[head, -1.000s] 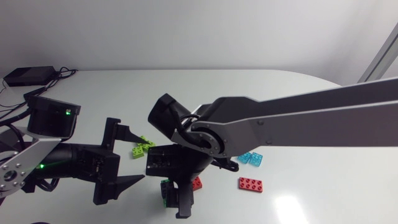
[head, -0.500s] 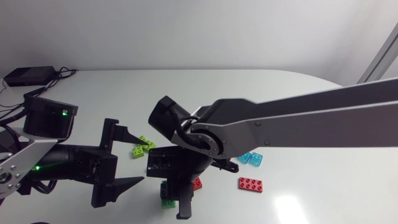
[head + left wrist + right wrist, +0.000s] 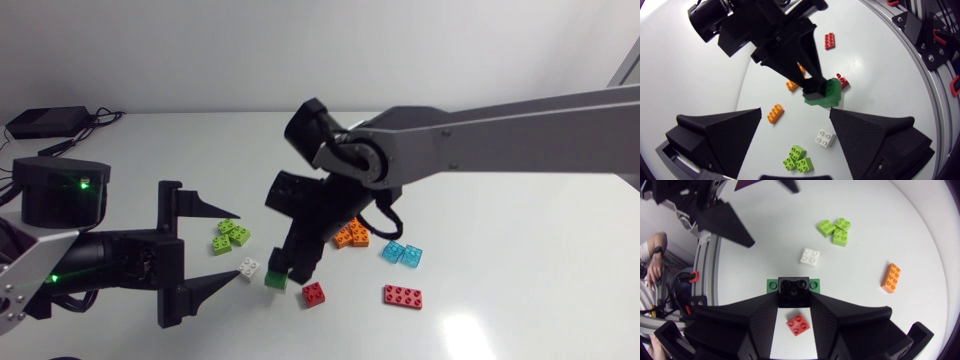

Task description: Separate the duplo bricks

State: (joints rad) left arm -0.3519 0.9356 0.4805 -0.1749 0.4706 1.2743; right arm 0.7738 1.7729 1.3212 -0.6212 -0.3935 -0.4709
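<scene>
The right gripper was clamped on a small black square plastic brick, its two wedge-shaped fingers pressing it from opposite sides. That brick sat studded onto a dark green rectangular plastic brick, whose ends stuck out on either side of the fingertips. This pair hung clear of the white table. In the right wrist view, a small red square brick lay on the table between the right gripper's fingers, behind the held pair. Ahead of this gripper lay a white square brick. Further ahead was a cluster of lime green bricks, and off to one side a long orange brick. The left gripper stood with its fingers wide apart, holding nothing, and faced the right gripper. The held pair hung just ahead of its fingertips. The white brick and the lime cluster lay on the table between its spread fingers, and the long orange brick lay near the tip of one finger. On the right arm's side of its gripper, a second orange brick lay near. Farther out lay two translucent light blue bricks and a flat red rectangular brick.
</scene>
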